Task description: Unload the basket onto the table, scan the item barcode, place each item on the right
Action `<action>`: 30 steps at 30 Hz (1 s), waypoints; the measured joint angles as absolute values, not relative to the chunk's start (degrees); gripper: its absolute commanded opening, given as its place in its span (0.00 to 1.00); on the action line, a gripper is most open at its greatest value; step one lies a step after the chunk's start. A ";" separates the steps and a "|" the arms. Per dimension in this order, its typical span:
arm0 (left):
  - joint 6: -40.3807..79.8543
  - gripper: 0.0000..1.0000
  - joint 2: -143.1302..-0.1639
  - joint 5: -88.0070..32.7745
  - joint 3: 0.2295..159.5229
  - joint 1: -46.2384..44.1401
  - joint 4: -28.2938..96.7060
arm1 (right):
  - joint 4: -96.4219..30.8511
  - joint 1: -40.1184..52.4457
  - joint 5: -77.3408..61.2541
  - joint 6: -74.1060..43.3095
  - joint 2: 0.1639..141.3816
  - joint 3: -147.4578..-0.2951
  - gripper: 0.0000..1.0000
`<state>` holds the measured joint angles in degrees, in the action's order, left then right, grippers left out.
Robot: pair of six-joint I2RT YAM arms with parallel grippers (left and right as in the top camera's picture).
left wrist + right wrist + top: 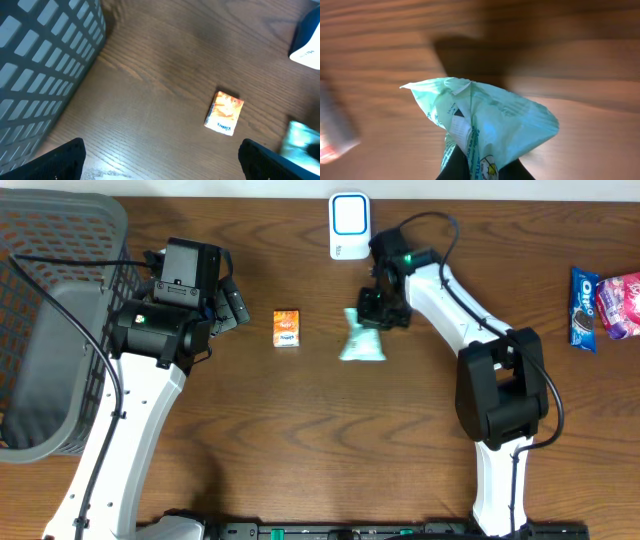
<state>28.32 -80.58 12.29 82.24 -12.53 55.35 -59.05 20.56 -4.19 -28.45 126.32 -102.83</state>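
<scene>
The mint-green packet (362,345) is gripped at its upper edge by the right gripper (382,310), whose jaws are clamped tight on the crinkled film. In the right wrist view the packet (485,122) is seen fanning out above the dark fingertips (452,162), which are pinched onto its narrow end. Print is seen on the film (too blurred to be read), and a shadow is cast on the wood behind it. Whether the packet's lower end rests on the table (300,430) or is lifted clear of it cannot be told. The packet is found near the middle of the table, below the white-and-blue scanner (348,225), with the right gripper between the two.

The left gripper (233,305) is held spread wide, released, just beside the grey basket (60,330). In the left wrist view its two black fingers (65,160) are seen at the bottom corners, and a small orange box (225,112) is laid flat on the wood, apart from both. The basket's lattice wall (45,65) fills the upper left of that view, a corner of the scanner (307,35) is caught at the upper right, and the packet (297,140) is glimpsed as a pale blur at the right edge.

At the table's far right an Oreo pack (583,308) and a pink packet (620,305) are laid side by side, well apart from both arms.
</scene>
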 measured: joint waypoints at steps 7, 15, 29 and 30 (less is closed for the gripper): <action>28.32 0.98 -80.58 12.29 82.24 -12.53 55.31 | -68.84 23.53 29.89 -29.63 125.62 -105.82 0.01; 28.32 0.98 -80.58 12.29 82.24 -12.53 55.31 | -61.73 25.63 47.42 -32.14 125.62 -96.97 0.01; 28.32 0.98 -80.58 12.29 82.24 -12.53 55.31 | -51.79 33.43 31.90 -33.12 125.73 -94.76 0.56; 28.32 0.98 -80.58 12.29 82.24 -12.53 55.31 | -51.70 33.98 31.20 -33.08 125.73 -94.76 0.55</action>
<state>28.32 -80.58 12.29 82.24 -12.53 55.31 -51.70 33.98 31.20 -33.08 125.73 -94.76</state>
